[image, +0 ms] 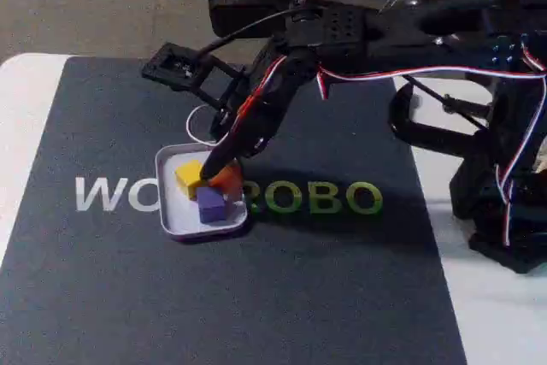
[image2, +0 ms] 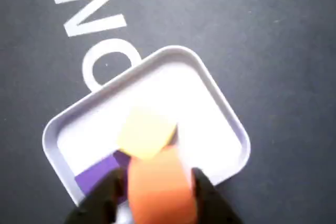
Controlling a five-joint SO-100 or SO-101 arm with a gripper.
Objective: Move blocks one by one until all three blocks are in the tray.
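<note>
Wrist view: fingers around orange block at lower centre, over tray, touching yellow block; purple block lower left.

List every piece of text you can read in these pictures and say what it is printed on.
"WO" in white letters, on the dark mat, left of the tray; the tray covers what follows.
"ROBO" in green letters, on the same mat, right of the tray; the first letter is partly shadowed.
"WO" in white, on the mat in the wrist view, the "O" partly under the tray rim.
No readable text on the blocks, tray or arm.
</note>
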